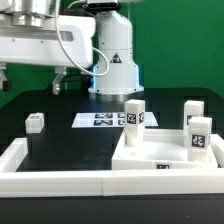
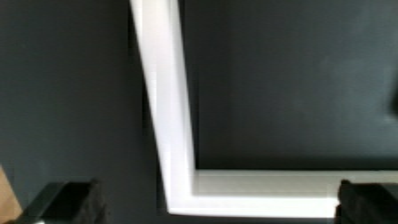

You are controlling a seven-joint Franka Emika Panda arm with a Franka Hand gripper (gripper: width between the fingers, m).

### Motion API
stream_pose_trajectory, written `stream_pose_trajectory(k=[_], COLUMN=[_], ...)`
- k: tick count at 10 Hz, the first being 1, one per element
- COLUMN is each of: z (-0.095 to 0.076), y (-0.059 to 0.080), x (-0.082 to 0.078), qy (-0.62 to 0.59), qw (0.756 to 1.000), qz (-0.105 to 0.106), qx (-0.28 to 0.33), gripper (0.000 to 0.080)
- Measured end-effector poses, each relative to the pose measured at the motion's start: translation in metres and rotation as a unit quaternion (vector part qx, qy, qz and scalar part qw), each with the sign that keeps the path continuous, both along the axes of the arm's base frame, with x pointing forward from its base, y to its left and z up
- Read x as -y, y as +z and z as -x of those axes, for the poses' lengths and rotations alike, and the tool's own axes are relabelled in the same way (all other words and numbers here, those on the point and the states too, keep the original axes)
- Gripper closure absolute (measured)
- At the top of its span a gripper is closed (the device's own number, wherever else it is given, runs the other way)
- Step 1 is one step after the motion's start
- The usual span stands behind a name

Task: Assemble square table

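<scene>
Hovering wide open and empty, the hand point(image 2: 205, 200) is seen over a white rim bar point(image 2: 164, 90); the small loose white plastic leg point(image 1: 36, 122) lies on its side on the black desk point(image 1: 70, 140), apart.

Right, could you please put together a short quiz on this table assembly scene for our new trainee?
1. In the exterior view, how many short chunky white legs stand upright on the large flat white square plastic top?
2. True or false: the jaws are shut on a leg.
3. The lone leg towards the exterior view's left rests on: A) the black table surface; B) the marker board; C) the square top.

Key: 1. Three. 2. False; the jaws stand open and hold nothing. 3. A.
</scene>
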State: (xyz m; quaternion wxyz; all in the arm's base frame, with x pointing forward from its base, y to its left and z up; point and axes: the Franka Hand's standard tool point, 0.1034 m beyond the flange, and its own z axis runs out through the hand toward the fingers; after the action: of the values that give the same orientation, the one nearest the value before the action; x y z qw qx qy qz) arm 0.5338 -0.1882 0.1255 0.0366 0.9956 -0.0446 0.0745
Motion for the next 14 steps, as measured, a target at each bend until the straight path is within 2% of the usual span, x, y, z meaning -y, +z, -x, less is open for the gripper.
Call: stream_pose_trajectory(k=[1, 2, 3, 7, 9, 10, 12, 14], z=[0.011, 0.018, 0.020, 0.023, 0.049, 0.057, 0.076, 0.080], y=[-0.005, -0.009, -0.015, -0.016, -0.022, -0.024, -0.037, -0.041], x=[0.009, 0.016, 0.013, 0.016, 0.009, 0.007, 0.014, 0.015], qy=[-0.002, -0.018, -0.038, -0.025, -0.027, -0.035, -0.044, -0.046], qw=[1.000, 1.000, 0.999, 0.999, 0.999, 0.999, 0.998, 0.998], qz=[-0.013, -0.015, -0.009, -0.008, -0.015, -0.019, -0.019, -0.018], qx=[-0.018, -0.020, -0.016, -0.019, -0.021, -0.024, -0.039, -0.043], gripper=[0.0151, 0.0151, 0.0151, 0.0151, 0.0151, 0.0151, 0.0151, 0.0151])
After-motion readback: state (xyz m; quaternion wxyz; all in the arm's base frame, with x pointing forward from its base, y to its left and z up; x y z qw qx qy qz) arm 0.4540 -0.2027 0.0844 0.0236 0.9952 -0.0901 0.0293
